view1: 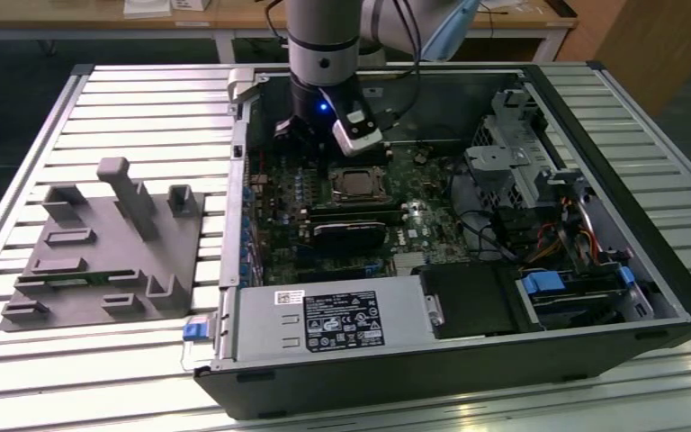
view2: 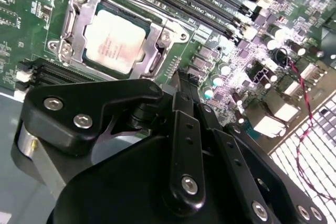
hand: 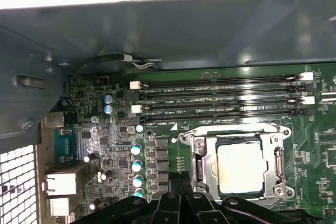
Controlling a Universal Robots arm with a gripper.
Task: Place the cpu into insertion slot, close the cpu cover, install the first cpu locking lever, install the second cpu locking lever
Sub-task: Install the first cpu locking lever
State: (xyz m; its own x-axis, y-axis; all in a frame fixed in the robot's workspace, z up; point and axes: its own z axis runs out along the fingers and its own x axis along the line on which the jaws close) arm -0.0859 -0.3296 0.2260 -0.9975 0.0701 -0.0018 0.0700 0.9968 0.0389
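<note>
Your gripper (hand: 181,203) hangs just beside the cpu (hand: 240,169), which lies in the insertion slot (hand: 237,139) under the cpu cover (hand: 273,146), and the gripper is shut on nothing, so a crooked push could scratch the chip.

Just beyond the jaws of the black gripper (hand: 181,209), the cpu (hand: 240,167) is pale silvery-beige, framed by the shiny silver cpu cover (hand: 202,165), on a green motherboard (hand: 316,162) with long black slots (hand: 220,101).

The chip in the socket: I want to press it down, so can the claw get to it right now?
Probably yes. The claw hangs close by the chip inside the open case, and nothing lies over the chip's top, bare in the window of the cover.
</note>
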